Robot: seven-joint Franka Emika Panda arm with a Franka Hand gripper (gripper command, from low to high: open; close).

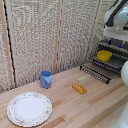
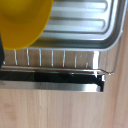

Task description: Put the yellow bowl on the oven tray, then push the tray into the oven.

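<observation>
The yellow dish [image 1: 104, 55] sits on the baking sheet [image 1: 114, 63], which sticks out of the oven [image 1: 118, 44] at the exterior view's right. The oven's barred door [image 1: 95, 73] lies folded down in front of it. My white arm [image 1: 116, 17] comes down from the top right above the oven, and its grabber end is lost against the dark oven. In the wrist view the yellow dish [image 2: 20, 20] rests on the ribbed baking sheet [image 2: 85, 25], just behind the sheet's front rim, with the door's bars [image 2: 55, 59] below. No fingers show clearly there.
On the wooden table stand a blue cup [image 1: 45, 79], a large floral-rimmed white plate [image 1: 29, 108] and a flat orange-yellow oblong piece [image 1: 79, 89]. A woven screen closes off the back. A white part of the robot [image 1: 124, 73] bulges in at the right edge.
</observation>
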